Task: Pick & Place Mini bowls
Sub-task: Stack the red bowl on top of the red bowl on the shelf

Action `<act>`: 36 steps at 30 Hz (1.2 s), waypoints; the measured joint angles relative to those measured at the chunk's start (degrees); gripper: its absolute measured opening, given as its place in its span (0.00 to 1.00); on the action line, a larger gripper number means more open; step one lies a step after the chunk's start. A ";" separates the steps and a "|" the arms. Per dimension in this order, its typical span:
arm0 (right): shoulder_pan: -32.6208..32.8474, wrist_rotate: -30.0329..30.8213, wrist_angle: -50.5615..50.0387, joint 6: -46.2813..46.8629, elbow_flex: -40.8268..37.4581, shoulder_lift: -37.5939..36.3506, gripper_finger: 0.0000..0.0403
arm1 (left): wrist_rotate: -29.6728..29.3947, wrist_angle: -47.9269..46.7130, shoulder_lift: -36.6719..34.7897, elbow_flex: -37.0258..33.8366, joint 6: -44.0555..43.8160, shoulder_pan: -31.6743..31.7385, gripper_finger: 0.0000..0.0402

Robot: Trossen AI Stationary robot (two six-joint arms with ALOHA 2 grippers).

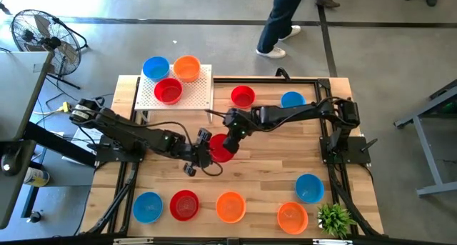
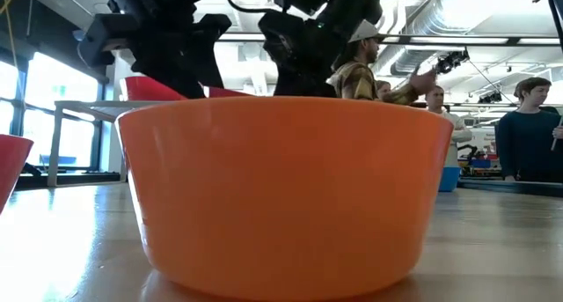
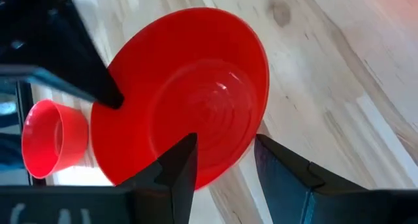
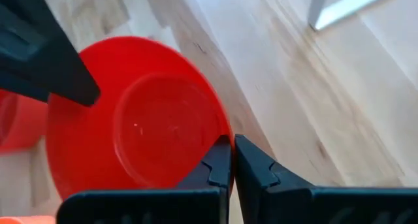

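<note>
One red mini bowl (image 1: 223, 152) is held at mid-table between my two grippers. Its hollow faces my left gripper (image 3: 225, 142) and my right gripper (image 4: 232, 142). My left gripper (image 1: 205, 151) is open, one finger inside the hollow and one outside the rim, with a gap showing. My right gripper (image 1: 232, 136) is shut on the opposite rim. Three other bowls rest on the white stand (image 1: 203, 95); several more stand on the table. My right gripper pinches the red bowl's rim (image 4: 219, 134) between its two fingers, slanting down from the table's far right. The bowl is roughly upright. I cannot tell whether its lower edge touches the table.
A red bowl (image 1: 243, 96) and a blue bowl (image 1: 292, 100) stand near the far edge. A row of blue, red and orange bowls runs along the near edge, one orange bowl (image 2: 286, 196) filling the low view. A green plant (image 1: 334, 218) is at the near right corner. A person (image 1: 282, 23) walks beyond the table.
</note>
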 joint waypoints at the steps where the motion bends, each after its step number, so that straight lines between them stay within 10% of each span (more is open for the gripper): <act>1: 0.00 -0.64 0.73 -0.25 0.00 0.02 0.00 | -0.10 -0.32 -0.02 0.00 0.29 -0.15 0.37; 17: -1.16 -6.07 6.87 -1.62 0.01 0.04 0.03 | -1.64 -5.67 -0.04 -0.04 2.00 -3.05 0.03; 36: 2.86 4.10 4.90 -18.10 -10.47 -17.10 0.29 | -0.62 -11.76 -7.89 -0.20 -8.96 -2.88 0.00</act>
